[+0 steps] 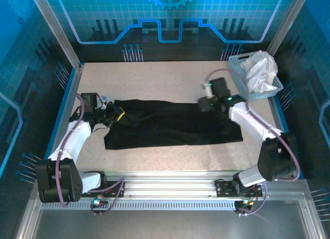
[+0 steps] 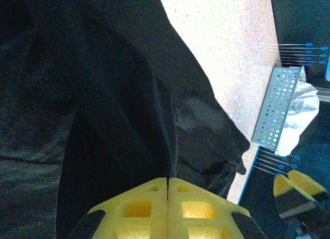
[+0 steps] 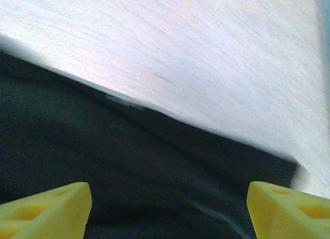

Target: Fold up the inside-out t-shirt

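The inside-out t-shirt (image 1: pixel 172 125) lies as a long black band across the middle of the table. At the band's left end my left gripper (image 1: pixel 116 115) is shut on a ridge of the black cloth; in the left wrist view its yellow fingertips (image 2: pixel 154 190) meet with the fold (image 2: pixel 167 146) running out from between them. My right gripper (image 1: pixel 204 105) hangs over the shirt's back edge, right of its middle. In the right wrist view it (image 3: pixel 167 210) stands open, its yellow fingers (image 3: pixel 46 210) wide apart with nothing between them, the black cloth (image 3: pixel 154 177) below.
A perforated basket (image 1: pixel 238 74) holding a white cloth garment (image 1: pixel 260 69) stands at the back right corner, also seen as the basket (image 2: pixel 278 110) in the left wrist view. Bare speckled table (image 1: pixel 165 77) runs behind the shirt, with a raised rail (image 1: pixel 170 185) along the near edge.
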Available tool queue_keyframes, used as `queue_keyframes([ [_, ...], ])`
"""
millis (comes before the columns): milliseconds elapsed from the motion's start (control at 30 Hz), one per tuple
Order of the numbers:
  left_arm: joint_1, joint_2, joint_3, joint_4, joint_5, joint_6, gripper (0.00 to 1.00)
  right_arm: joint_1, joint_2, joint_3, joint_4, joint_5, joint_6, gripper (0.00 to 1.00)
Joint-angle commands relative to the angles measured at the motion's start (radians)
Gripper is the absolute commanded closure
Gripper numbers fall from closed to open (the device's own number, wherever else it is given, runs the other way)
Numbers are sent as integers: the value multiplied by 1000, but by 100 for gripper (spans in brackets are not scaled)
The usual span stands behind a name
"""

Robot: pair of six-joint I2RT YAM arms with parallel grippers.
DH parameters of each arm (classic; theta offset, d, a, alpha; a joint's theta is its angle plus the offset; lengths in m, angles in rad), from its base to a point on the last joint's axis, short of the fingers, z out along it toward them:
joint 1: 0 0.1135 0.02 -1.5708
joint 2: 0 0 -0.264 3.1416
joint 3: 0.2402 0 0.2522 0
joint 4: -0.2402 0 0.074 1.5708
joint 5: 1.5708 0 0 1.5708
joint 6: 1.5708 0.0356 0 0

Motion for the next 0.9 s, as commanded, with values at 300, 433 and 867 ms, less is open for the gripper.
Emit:
queue_keyframes([
  [300, -5, -17, 56, 14, 59, -27, 100, 571, 437, 105, 659, 83, -79, 3],
  [433, -4, -16, 55, 16, 70, -27, 100, 592, 547, 167, 698, 151, -78, 4],
  [867, 11, -12, 27, 57, 80, -53, 100, 605, 591, 168, 794, 365, -72, 57],
])
